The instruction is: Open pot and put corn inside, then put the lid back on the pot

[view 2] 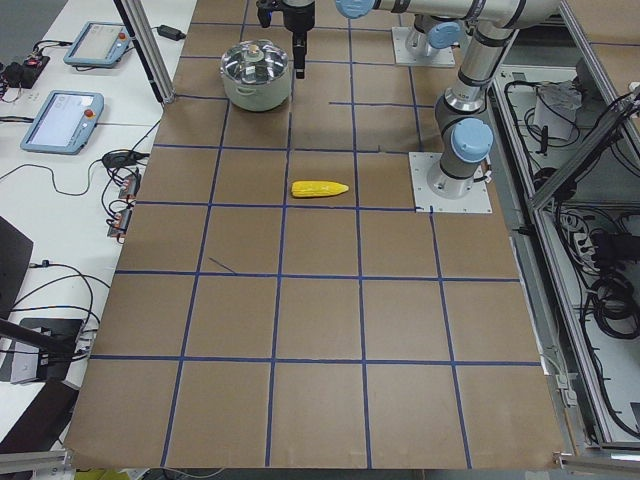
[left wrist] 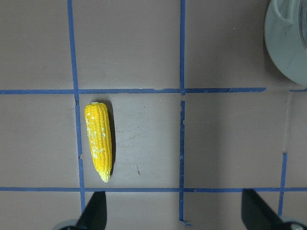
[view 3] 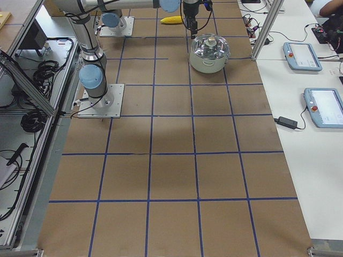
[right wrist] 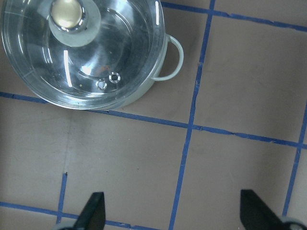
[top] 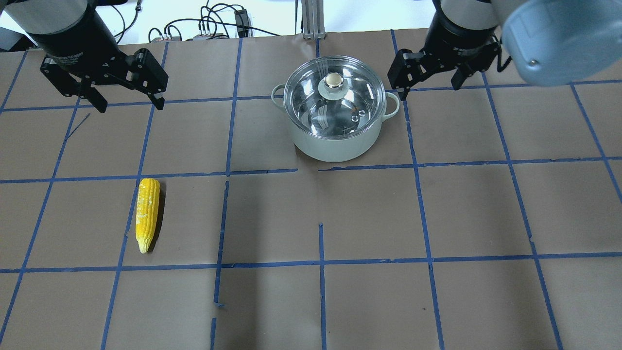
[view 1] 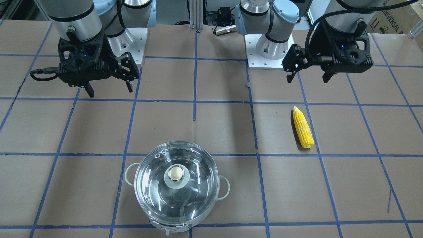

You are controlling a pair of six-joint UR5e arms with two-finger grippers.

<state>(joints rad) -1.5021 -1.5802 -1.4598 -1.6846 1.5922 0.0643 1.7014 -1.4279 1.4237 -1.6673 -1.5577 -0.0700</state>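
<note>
The mint-green pot (top: 335,143) stands on the table with its clear glass lid (top: 311,99) seated on it, the cream-gold knob on top. The yellow corn (top: 147,214) lies flat on the paper, well away from the pot, its tip toward the robot. My left gripper (top: 130,104) hangs open and empty above the table, beyond the corn (left wrist: 98,141). My right gripper (top: 430,89) hangs open and empty well above the height of the pot. From the front, the lid (view 1: 155,185) covers the pot (view 1: 172,227), the corn (view 1: 303,127) lies below the left gripper (view 1: 309,78), and the right gripper (view 1: 109,88) is up high.
Brown paper with a blue tape grid covers the table (top: 466,218). The arm bases (view 1: 269,53) sit at the robot's edge. Cables and control tablets (view 3: 303,53) lie past the far edge, beyond a metal post (top: 311,19).
</note>
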